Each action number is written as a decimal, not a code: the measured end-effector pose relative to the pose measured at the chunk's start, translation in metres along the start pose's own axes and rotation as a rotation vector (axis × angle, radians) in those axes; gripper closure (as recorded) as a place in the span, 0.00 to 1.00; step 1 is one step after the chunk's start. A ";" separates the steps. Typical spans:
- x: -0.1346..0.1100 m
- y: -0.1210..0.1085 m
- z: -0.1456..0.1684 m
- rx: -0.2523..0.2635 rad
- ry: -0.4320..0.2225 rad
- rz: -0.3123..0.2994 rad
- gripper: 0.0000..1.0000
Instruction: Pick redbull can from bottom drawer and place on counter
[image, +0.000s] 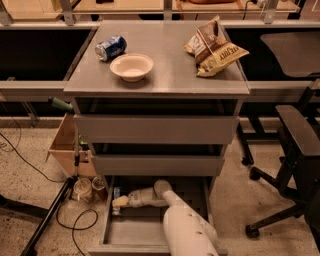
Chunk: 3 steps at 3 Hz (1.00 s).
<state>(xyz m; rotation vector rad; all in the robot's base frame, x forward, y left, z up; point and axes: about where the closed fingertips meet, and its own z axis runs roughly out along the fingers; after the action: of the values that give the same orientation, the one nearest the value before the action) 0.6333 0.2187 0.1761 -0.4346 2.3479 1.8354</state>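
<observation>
speckled floor (30, 150); wide shallow grey metal bottom drawer (135, 232) holds gripper (120, 201) beside slim silver-and-blue redbull can (116, 192), grip unclear.

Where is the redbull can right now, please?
In the camera view, the redbull can stands at the picture's left side of the open bottom drawer, close to its left wall, with the tool right beside it.

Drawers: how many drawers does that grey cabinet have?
3. The top drawer and middle drawer sit stacked under the counter; the bottom drawer is pulled open, with the claw inside it, on the picture's left.
</observation>
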 end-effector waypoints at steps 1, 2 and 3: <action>-0.022 0.003 -0.055 0.069 -0.008 -0.001 1.00; -0.027 0.005 -0.084 0.119 -0.010 0.014 1.00; -0.004 -0.015 -0.100 0.145 0.001 0.131 1.00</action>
<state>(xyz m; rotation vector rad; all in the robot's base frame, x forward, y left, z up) 0.6493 0.1199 0.1882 -0.2703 2.5443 1.6996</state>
